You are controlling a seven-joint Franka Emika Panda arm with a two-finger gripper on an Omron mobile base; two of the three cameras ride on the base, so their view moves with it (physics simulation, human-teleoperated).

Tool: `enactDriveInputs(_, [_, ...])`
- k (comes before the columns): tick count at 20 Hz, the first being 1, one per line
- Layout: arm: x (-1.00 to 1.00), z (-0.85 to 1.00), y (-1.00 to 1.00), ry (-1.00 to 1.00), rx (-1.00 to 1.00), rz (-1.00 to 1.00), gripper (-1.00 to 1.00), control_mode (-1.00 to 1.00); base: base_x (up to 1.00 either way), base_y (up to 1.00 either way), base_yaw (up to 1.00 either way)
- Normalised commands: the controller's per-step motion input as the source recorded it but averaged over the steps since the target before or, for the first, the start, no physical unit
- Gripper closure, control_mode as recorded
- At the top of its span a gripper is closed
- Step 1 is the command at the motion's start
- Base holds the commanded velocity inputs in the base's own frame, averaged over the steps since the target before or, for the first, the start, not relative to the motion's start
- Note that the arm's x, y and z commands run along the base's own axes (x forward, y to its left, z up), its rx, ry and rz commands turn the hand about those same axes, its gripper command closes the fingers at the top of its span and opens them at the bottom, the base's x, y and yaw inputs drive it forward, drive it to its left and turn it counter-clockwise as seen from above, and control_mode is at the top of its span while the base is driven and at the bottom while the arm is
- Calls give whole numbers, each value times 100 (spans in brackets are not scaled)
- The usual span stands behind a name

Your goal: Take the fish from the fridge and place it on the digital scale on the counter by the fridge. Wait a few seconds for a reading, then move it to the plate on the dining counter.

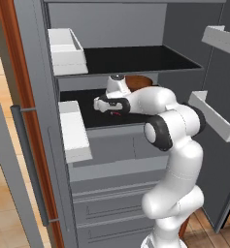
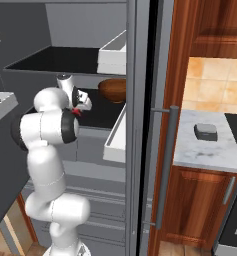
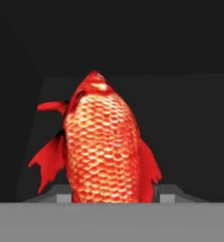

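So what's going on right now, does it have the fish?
Gripper inside the fridge, shut on the fish. Fish over the dark shelf. Brown bowl sits just behind.

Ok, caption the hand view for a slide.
Close-up of the red-orange fish between the gripper fingertips, against the fridge's dark interior.

Between my fingers, the fish (image 3: 104,146) looks glossy and finely scaled — the fridge (image 1: 39,145) matt grey steel, its shelf (image 1: 136,59) flat black — the cabinet (image 2: 200,205) polished wood.
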Motion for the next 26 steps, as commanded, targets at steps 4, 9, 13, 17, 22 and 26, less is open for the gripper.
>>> enactDriveInputs(4, [-25,0,-14,0,0,0,100,-100,0,0,0])
enactDriveInputs(9, [-59,0,-29,0,1,0,100,-100,0,0,0])
enactDriveInputs(13, [-83,14,-39,0,2,0,100,-100,0,0,0])
enactDriveInputs(17, [-90,47,-28,0,0,1,100,-100,0,0,0])
enactDriveInputs(22, [-100,63,-12,0,0,2,100,-100,0,0,0])
enactDriveInputs(26, [-100,54,-15,0,0,1,100,-100,0,0,0])
